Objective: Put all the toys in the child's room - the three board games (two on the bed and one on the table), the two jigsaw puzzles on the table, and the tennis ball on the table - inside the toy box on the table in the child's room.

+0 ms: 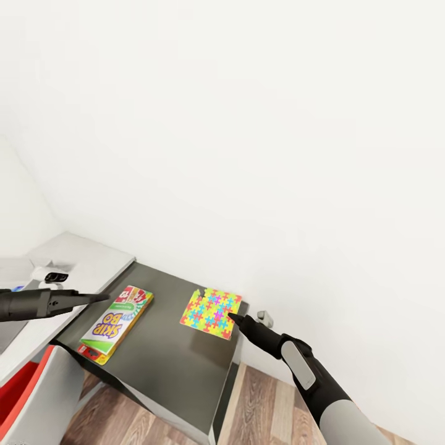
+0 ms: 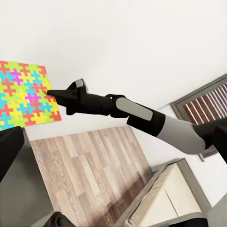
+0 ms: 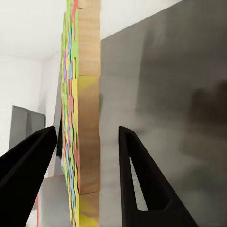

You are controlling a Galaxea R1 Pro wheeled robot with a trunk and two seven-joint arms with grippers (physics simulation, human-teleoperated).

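the skip-bo box [image 1: 116,323] hides a second box beneath, only its red corner showing.

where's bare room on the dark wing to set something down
Bare dark wing lies between the SKIP-BO box and the jigsaw puzzle, running to the near edge. It is crowded at the puzzle's edge, where the right gripper straddles it.

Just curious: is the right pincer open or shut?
Open: the right pincer's two fingers stand apart, straddling the jigsaw puzzle's edge.
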